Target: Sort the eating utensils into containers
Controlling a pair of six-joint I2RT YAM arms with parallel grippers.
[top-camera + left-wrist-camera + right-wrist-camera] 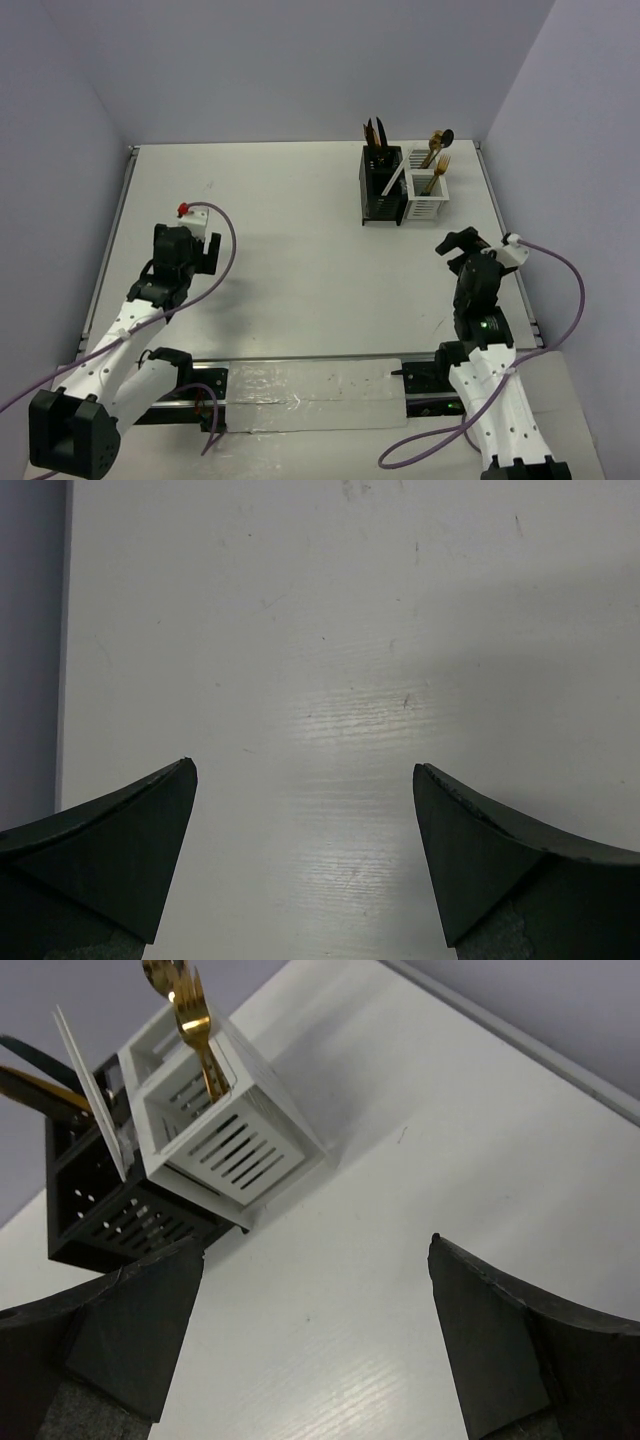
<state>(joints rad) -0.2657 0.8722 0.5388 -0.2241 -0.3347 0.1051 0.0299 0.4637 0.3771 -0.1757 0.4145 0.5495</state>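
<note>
**A:** Entry for this moment. Where do the utensils stand?

**B:** All those I can see are in the two joined caddies at the far right of the desk (280,260). The black caddy (381,195) holds upright dark pieces with gold in them (375,133). Their number and kind I cannot make out from overhead. A white stick (397,181) leans from the black side toward the white caddy (428,200). A gold fork (441,165) stands in that one, tines up. Behind it is a second gold piece with a dark round shape at its top; I cannot name it.

**A:** Does the right wrist view settle it?

**B:** Only partly. The fork is sharp there, but the gold piece above it is cut off by the top edge. The dark and gold handles on the black side run out of the left edge. One lower corner of the black caddy is hidden behind a finger (120,1330).

**A:** State of the tools?

**B:** The right tool (316,1245) has its jaws wide apart, with only desk surface between them. It sits on the near side of the caddies, close but not touching. The left tool (305,770) is spread just as wide over the left half of the desk, well apart from the caddies. Its camera shows only the fingertips; the rest is cut by the bottom edge.

**A:** Anything else?

**B:** A purple cable (577,290) loops off the right wrist, past the desk edge.
</note>
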